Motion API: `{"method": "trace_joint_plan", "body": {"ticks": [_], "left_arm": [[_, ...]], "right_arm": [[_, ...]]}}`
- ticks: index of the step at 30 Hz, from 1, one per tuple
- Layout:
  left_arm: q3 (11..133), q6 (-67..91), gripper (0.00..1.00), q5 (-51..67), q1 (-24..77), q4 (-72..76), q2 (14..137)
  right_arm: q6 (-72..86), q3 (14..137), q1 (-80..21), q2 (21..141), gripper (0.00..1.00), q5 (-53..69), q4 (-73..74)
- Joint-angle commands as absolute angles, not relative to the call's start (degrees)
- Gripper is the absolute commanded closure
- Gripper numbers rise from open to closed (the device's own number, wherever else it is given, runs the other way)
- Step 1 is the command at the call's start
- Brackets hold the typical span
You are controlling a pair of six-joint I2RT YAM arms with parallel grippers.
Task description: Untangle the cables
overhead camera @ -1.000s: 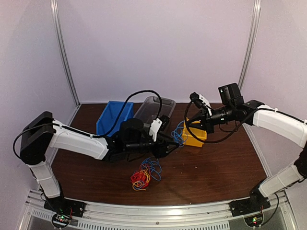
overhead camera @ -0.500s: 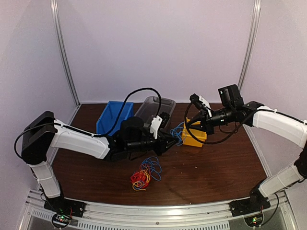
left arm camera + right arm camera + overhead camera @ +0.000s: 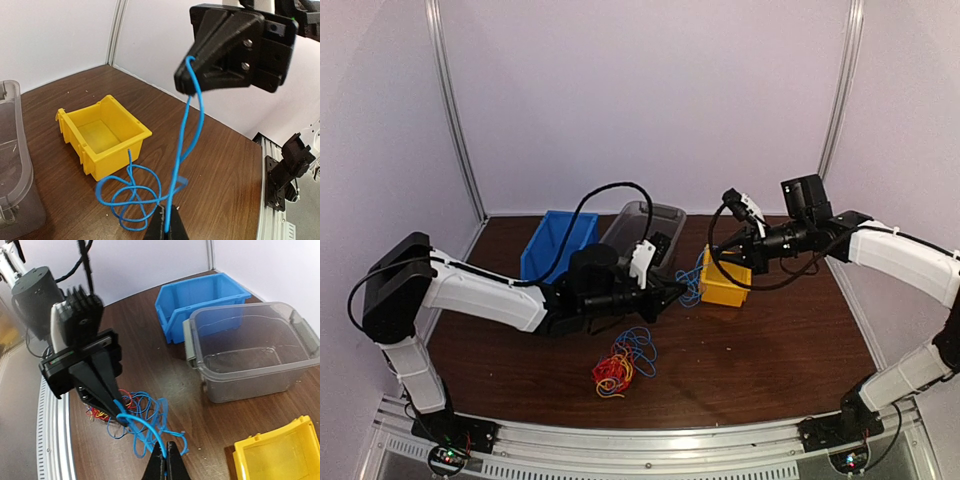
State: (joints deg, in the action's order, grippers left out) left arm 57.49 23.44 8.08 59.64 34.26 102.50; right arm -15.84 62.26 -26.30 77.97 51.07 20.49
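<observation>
Cables (image 3: 618, 366): most of them are lying as a red, yellow-orange and blue tangle on the table (image 3: 780, 350), toward the front and well apart from the bins.
Blue cable (image 3: 182, 145): one strand is hanging stretched between the two grippers, above the table just beside the yellow bin (image 3: 125, 146), with its slack looping below.
Left gripper (image 3: 167, 227): its jaws are pinching the lower part of the blue cable, closed tight on it.
Right gripper (image 3: 186, 86): it is clamping the upper end of the same strand, jaws closed down to the wire.
Progress: the work is looking early. One blue strand is being drawn out, and whether it is trailing back into the tangle cannot be told. The red and yellow-orange wires are waiting untouched.
Change: a second ago the left jaws were standing open by the strand, and now they are gripping it. The right arm is sitting slightly further toward its own side, while the tangle is showing no shift.
</observation>
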Motion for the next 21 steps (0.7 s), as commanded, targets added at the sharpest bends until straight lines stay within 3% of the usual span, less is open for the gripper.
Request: {"method": "trace_joint_plan", "body": {"ticks": [1,3,6,7,10,15,21], "left_arm": [[55.94,22.62,1.00,7.69,59.71,33.11,98.23],[56.00,22.07,1.00,7.68,59.71,31.20,96.88],[56.69,21.78,1.00,7.36,59.65,28.84,94.59],[56.99,22.37,1.00,7.41,59.63,28.40,93.97],[59.19,24.12,1.00,8.14,59.67,26.17,93.13],[62.05,28.88,1.00,7.96,59.59,23.88,92.77],[61.88,31.64,1.00,6.94,59.55,24.96,91.30]], "right_arm": [[-10.82,63.36,-20.96,76.70,1.00,47.71,15.18],[-10.17,63.90,-20.03,76.94,0.92,44.06,14.50],[-9.12,64.06,-19.94,77.24,0.66,37.51,14.57],[-9.00,63.58,-19.95,77.11,0.63,38.54,14.52],[-9.00,61.59,-20.09,76.54,0.60,47.80,14.21],[-14.13,60.00,-24.28,75.18,0.70,57.33,17.98],[-14.41,59.10,-26.96,75.60,0.67,55.11,17.57]]}}
